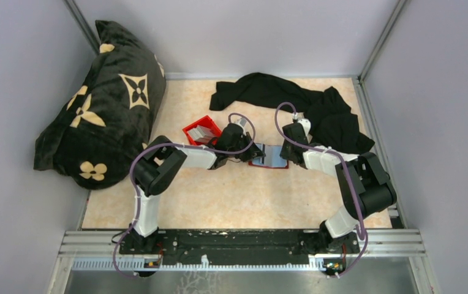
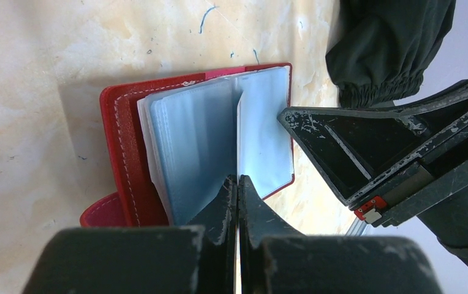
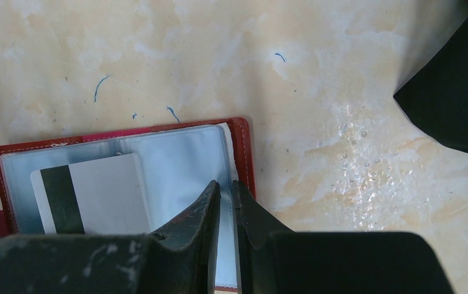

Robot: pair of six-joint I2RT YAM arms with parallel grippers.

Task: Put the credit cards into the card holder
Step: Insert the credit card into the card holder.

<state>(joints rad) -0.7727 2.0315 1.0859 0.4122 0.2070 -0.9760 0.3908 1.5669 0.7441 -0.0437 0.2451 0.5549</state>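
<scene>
card holder: open flat on surface, red bin near its left edge | left end effector: clamped tight on credit card, flat over card holder sleeves | right end effector: narrow gap, pinching card holder's outer sleeve page

Robot lab cell, plain grey walls, alu frame rail, bare tabletop

quick count: one card holder, one striped card, one red bin, one flower-print cushion, one black cloth heap, two robot arms
</scene>
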